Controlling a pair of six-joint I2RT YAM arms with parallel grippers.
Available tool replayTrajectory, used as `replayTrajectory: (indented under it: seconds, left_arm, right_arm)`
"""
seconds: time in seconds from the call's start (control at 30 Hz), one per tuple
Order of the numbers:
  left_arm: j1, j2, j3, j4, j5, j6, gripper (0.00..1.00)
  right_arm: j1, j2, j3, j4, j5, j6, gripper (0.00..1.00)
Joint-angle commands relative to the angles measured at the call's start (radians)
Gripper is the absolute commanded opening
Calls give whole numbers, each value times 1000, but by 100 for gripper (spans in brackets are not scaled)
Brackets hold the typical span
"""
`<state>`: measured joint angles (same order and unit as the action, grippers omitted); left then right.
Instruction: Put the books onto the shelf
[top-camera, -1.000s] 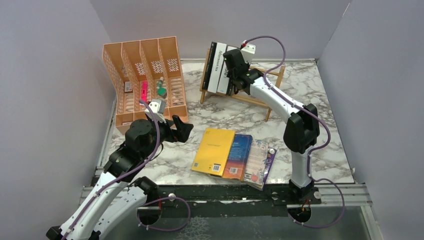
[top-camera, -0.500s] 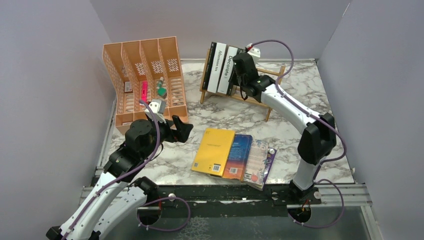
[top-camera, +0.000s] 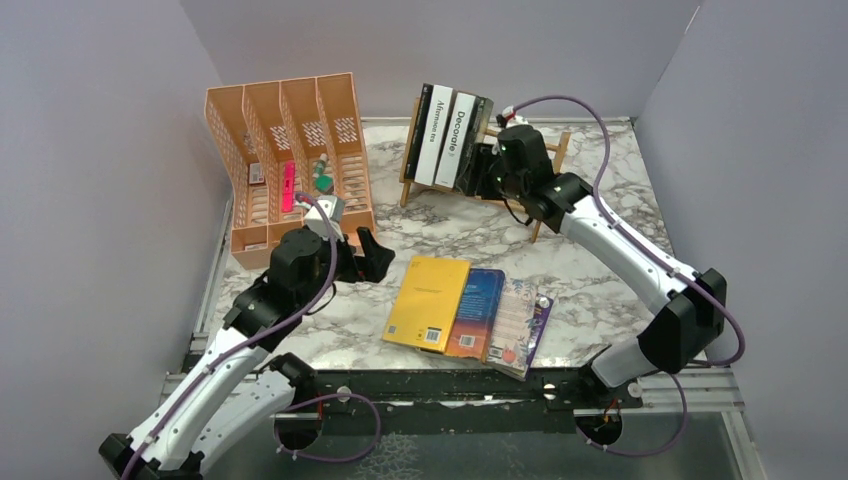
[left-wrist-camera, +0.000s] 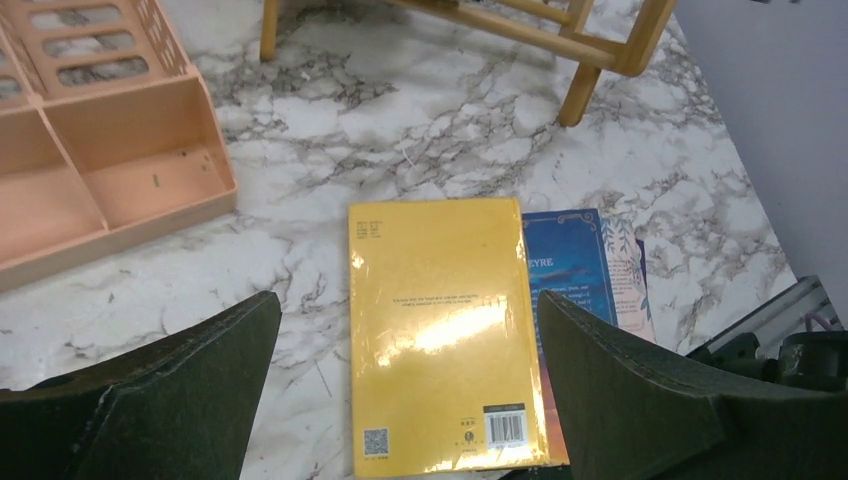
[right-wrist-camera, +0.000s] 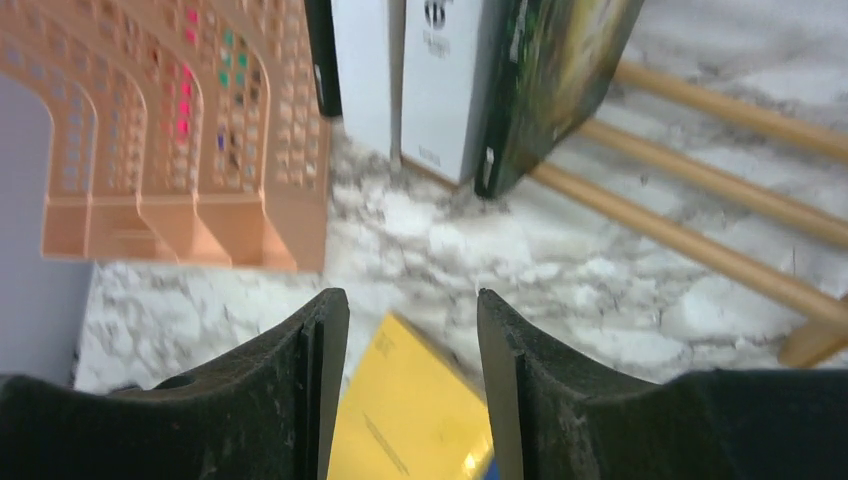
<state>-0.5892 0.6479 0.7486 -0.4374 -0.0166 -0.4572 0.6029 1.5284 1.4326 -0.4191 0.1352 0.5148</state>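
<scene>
Four books stood upright in the wooden shelf (left-wrist-camera: 585, 92) at twelve o'clock on the marble table (top-camera: 450, 225): a black-covered one (top-camera: 421, 122), two white ones (right-wrist-camera: 445, 70) and a dark green one (right-wrist-camera: 560, 70). They were packed against the shelf's nine o'clock end, the green one leaning onto the white ones, probably so each propped up the next. The rails toward three o'clock were bare.

Four more books lay flat near six o'clock: a yellow book (left-wrist-camera: 440, 330), a blue-and-orange book (top-camera: 477, 310), a floral book and a purple book (top-camera: 520, 325). Each overlapped the one beside it, fanned toward three o'clock. That made eight books, half of them shelved.

The right gripper (right-wrist-camera: 410, 300) sat just beside the green book on its three o'clock side. Its jaws were partly apart with nothing between them, which looked like a release.

The left gripper (left-wrist-camera: 407, 300) hung above the table at nine o'clock. Its jaws were spread as wide as they go, empty, and pointed at the yellow book, apparently lined up to take it.

One orange file organiser (top-camera: 255, 240) stood at ten o'clock holding small odds and ends.
</scene>
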Motion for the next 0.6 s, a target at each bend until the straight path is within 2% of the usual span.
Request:
replayTrajectory:
  seconds: [0.0, 0.1, 0.23, 0.4, 0.57]
  left_arm:
    - [2, 70, -49, 27, 68, -99, 99]
    - [3, 125, -102, 50, 71, -165, 99]
    - [3, 199, -180, 127, 77, -256, 99]
    - [3, 314, -248, 311, 163, -309, 99]
    - [2, 402, -309, 472, 191, -344, 99]
  right_arm:
    - [0, -114, -120, -106, -177, -40, 57]
    - [0, -182, -225, -97, -242, -34, 59]
    - [1, -234, -344, -112, -248, 30, 63]
    - [1, -281, -442, -118, -299, 55, 63]
    - [1, -330, -500, -79, -311, 48, 63]
